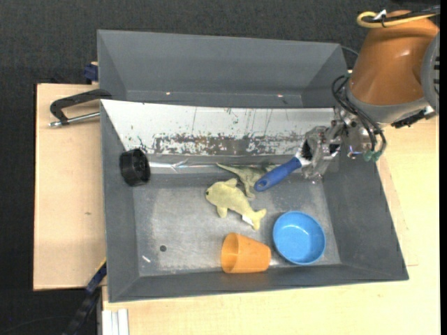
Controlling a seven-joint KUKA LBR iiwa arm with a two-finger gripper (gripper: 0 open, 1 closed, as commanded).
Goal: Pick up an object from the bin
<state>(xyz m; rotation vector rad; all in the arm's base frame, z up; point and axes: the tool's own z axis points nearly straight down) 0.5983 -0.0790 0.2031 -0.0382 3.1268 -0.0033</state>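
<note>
My gripper [312,165] hangs by the bin's right wall, toward the back. Its fingers are shut on the white end of a blue-handled tool [277,175]. The tool slants down to the left, and its blue tip rests near an olive-green toy [242,172]. A pale yellow dolphin toy [234,201] lies just left of and below that tip, in the middle of the bin floor.
A blue bowl [299,238] and an orange cup [244,253] on its side lie near the front wall. A black round cap-like thing [134,167] sits at the far left, against the left wall. The arm's orange cover hangs above the bin's right back corner.
</note>
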